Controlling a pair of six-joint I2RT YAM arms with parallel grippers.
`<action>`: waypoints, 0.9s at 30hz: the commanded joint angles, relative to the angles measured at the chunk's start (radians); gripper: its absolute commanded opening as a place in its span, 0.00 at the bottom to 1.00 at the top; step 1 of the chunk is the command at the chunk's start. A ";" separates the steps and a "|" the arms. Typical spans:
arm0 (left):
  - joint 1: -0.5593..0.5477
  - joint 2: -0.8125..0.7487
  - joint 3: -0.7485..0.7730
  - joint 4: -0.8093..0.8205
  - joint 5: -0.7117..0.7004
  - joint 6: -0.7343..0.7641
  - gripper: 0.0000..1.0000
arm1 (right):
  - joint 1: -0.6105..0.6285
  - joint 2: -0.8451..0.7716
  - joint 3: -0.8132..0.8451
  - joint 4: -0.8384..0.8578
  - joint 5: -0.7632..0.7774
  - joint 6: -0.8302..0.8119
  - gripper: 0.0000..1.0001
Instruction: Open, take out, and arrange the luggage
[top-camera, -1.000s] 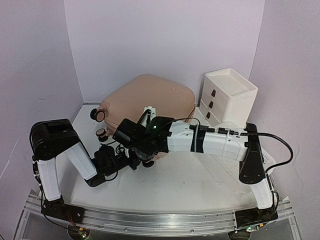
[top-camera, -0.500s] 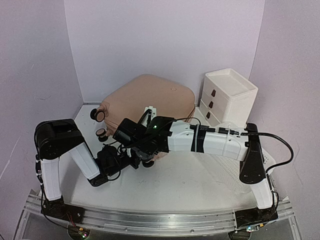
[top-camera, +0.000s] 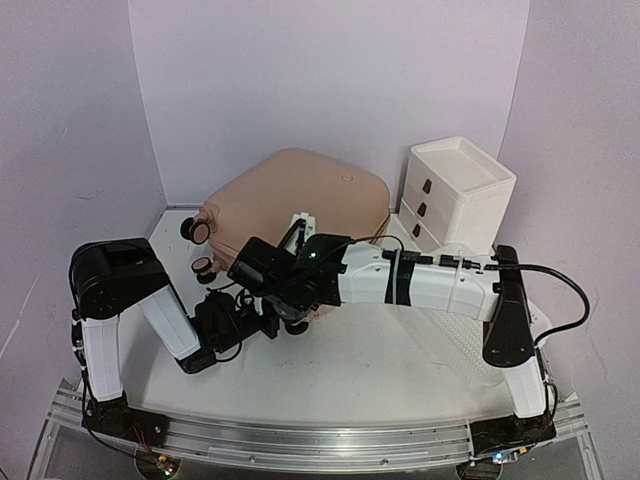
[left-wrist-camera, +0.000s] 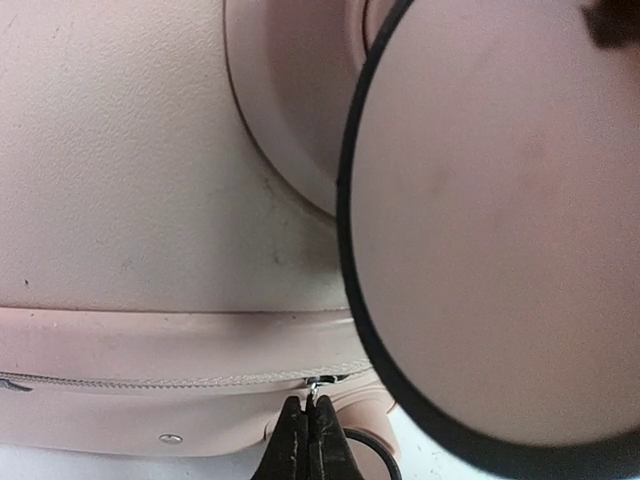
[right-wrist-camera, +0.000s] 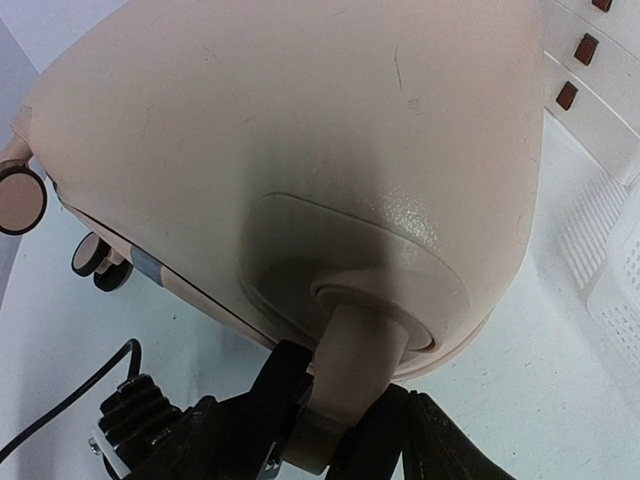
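The pale-pink luggage (top-camera: 300, 190) lies flat and closed on the table. In the left wrist view its shell (left-wrist-camera: 130, 180) fills the frame, with the zipper line (left-wrist-camera: 150, 381) running along the near edge. My left gripper (left-wrist-camera: 309, 405) is shut on the small metal zipper pull (left-wrist-camera: 316, 393), just below a big pink caster wheel (left-wrist-camera: 500, 230). My right gripper (right-wrist-camera: 345, 400) is clamped around the stem of another caster wheel (right-wrist-camera: 355, 350) at the luggage's near corner (right-wrist-camera: 300, 120). From above, both grippers meet at that front edge (top-camera: 275, 315).
A white drawer unit with brown handles (top-camera: 455, 190) stands to the right of the luggage. A white perforated basket (right-wrist-camera: 610, 250) lies at the right, beneath the right arm. Lilac walls close in the back and both sides.
The left arm's upper joint has shifted slightly right and its gripper has closed at the luggage's front edge. The right arm has barely moved.
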 joint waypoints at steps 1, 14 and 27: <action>0.001 -0.057 -0.007 0.051 -0.033 0.032 0.00 | 0.012 -0.067 -0.032 -0.007 -0.040 -0.049 0.31; 0.002 -0.071 -0.038 0.043 -0.041 0.064 0.00 | 0.011 -0.088 -0.058 -0.001 -0.025 -0.061 0.20; 0.002 0.005 0.034 0.032 0.074 0.061 0.28 | 0.011 -0.092 -0.067 0.010 -0.031 -0.062 0.20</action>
